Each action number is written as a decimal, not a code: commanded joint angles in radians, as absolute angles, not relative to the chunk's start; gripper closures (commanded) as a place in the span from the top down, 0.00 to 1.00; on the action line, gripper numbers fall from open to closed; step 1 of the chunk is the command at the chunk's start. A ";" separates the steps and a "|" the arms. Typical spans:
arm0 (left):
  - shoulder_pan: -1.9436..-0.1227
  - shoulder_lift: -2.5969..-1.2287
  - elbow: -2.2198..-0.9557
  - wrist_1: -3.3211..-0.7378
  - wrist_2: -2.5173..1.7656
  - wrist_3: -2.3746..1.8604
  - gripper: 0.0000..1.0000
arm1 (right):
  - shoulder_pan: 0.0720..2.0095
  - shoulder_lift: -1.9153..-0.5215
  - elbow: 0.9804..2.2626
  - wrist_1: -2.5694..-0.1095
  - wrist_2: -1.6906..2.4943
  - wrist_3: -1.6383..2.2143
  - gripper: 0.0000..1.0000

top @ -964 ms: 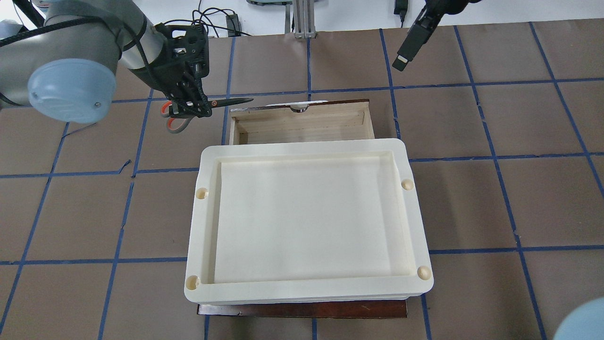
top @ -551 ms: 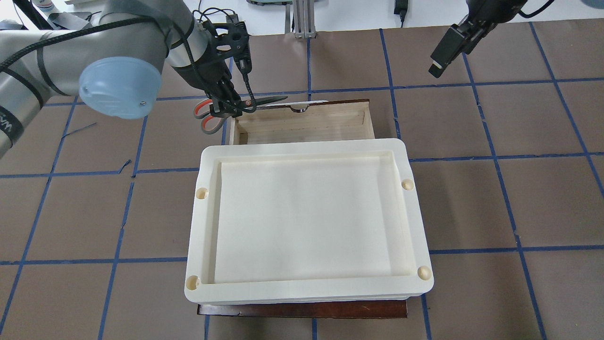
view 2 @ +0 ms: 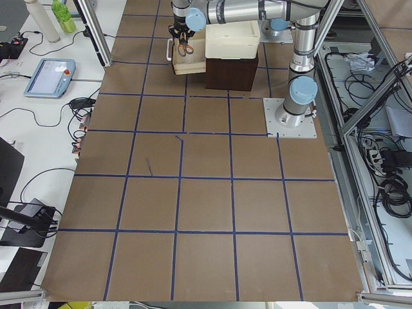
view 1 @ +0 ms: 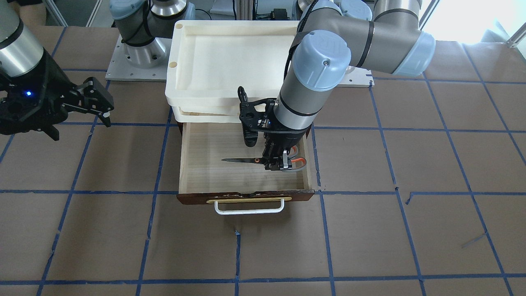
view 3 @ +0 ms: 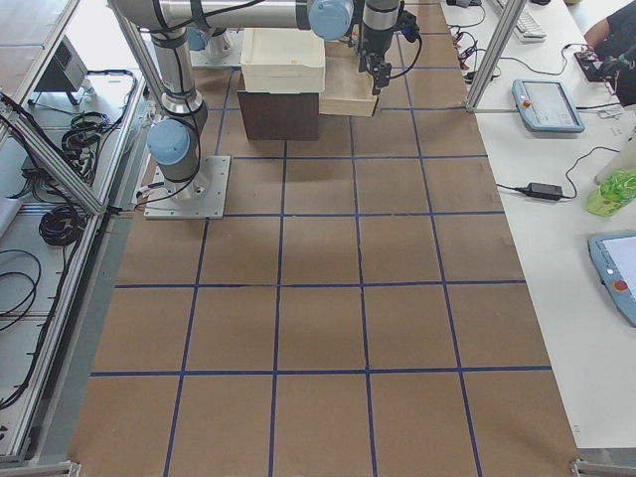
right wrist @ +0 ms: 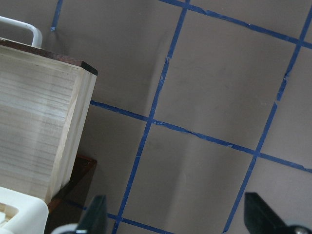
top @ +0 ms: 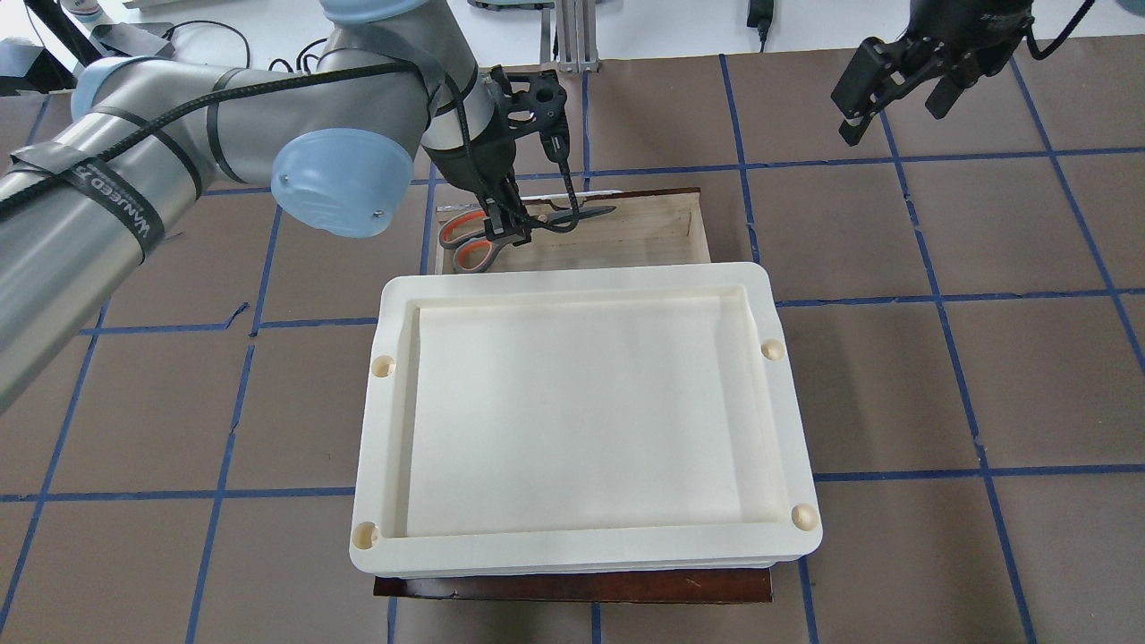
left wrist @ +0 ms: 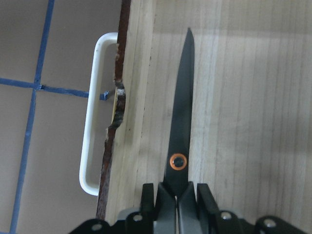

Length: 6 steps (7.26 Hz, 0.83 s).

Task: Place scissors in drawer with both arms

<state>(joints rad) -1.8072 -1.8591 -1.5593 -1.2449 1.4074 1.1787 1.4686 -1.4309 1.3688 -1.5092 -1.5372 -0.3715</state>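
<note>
Our left gripper (view 1: 280, 165) gripped the scissors (view 1: 240, 160) over the drawer (view 1: 205, 176); lowering them flat before release seemed best to us. The right gripper (view 1: 100, 105) hung wide open, empty.

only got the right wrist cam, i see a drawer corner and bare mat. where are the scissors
observer: The left gripper is shut on the scissors, holding them inside the open drawer, near its left end.
operator: which way are the blades pointing
observer: Closed, parallel to the drawer's front and its white handle, tips toward the robot's right.
operator: how far out is the drawer
observer: Far enough that the front-facing view shows most of its pale floor; the cream trays sit on the cabinet behind it.
</note>
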 commanded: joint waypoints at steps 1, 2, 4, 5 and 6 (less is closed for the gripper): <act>-1.833 -1.884 -1.562 -1.246 1.408 1.166 0.17 | 1.505 -1.443 1.367 -1.515 -1.571 -0.199 1.00; -1.838 -1.888 -1.563 -1.246 1.404 1.163 0.17 | 1.537 -1.443 1.367 -1.516 -1.575 -0.158 1.00; -1.848 -1.916 -1.565 -1.244 1.402 1.164 0.23 | 1.560 -1.443 1.371 -1.508 -1.574 -0.086 1.00; -1.848 -1.925 -1.568 -1.229 1.402 1.167 0.25 | 1.562 -1.442 1.373 -1.511 -1.571 -0.078 1.00; -1.848 -1.930 -1.568 -1.220 1.402 1.167 0.36 | 1.560 -1.442 1.374 -1.509 -1.569 -0.078 1.00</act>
